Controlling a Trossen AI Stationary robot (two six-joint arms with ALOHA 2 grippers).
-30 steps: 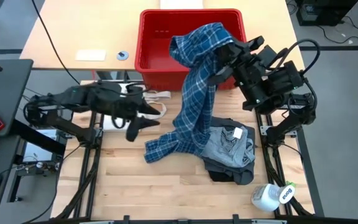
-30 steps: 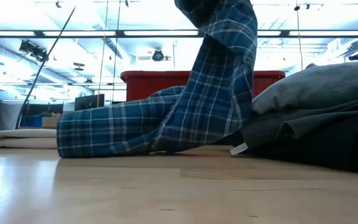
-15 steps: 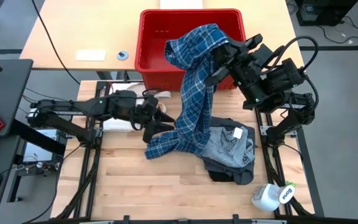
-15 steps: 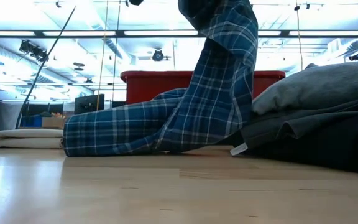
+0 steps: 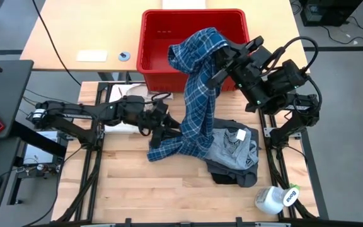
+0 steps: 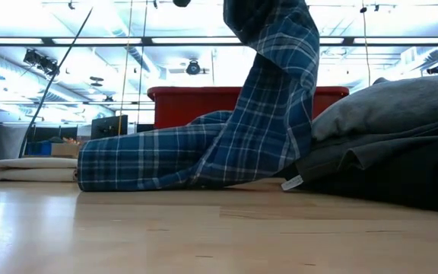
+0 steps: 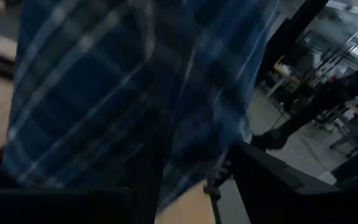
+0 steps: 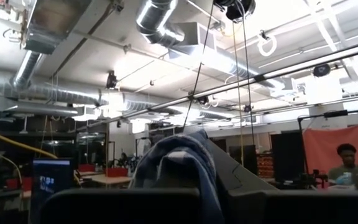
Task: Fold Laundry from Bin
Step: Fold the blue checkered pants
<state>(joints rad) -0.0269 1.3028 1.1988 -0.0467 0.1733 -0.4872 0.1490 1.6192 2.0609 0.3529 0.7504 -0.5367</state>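
Right gripper (image 5: 222,58), pinched on the plaid shirt (image 5: 197,101), holds it up in front of the red bin (image 5: 153,38); the left gripper (image 5: 167,133), half spread, meets its hem at 9 o'clock.

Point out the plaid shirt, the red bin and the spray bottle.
plaid shirt (image 5: 197,94): high view, hanging middle of the cloth.
bin (image 5: 145,44): high view, left wall.
spray bottle (image 5: 271,200): high view, white body.
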